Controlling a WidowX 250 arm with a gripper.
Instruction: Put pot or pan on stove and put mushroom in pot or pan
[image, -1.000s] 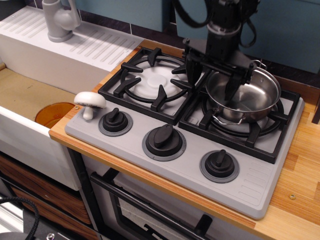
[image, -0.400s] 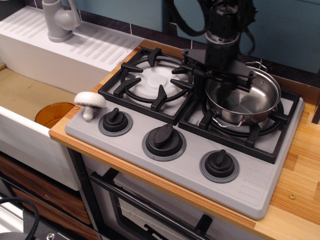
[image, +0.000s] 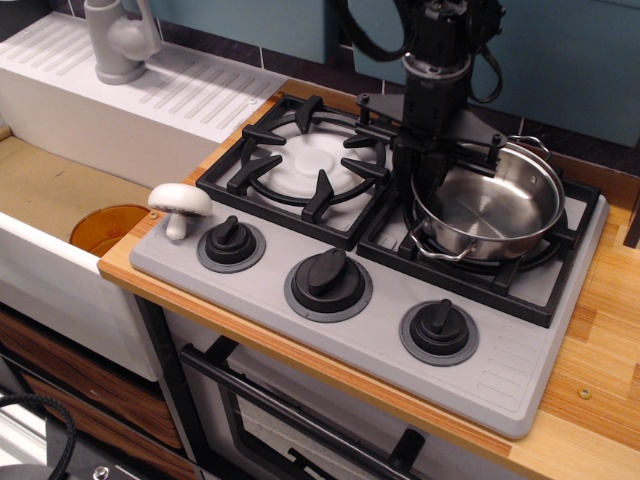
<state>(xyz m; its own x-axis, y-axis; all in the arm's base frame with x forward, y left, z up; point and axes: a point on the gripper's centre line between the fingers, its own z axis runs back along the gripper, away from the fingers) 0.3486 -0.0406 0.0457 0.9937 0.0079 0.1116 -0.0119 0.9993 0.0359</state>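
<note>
- One steel pot (image: 490, 205) sits on the stove's (image: 380, 330) right grate.
- Gripper (image: 425, 165) at pot's left rim (jaw state unreadable).
- Mushroom (image: 180, 205) on the stove's front-left corner.

Single arm enters from top edge, right of centre, black wrist column near vertical, cables looping behind. Hand (image: 428, 165) points straight down, low, black crossbar horizontal. Fingers largely hidden; spread unclear.
</note>
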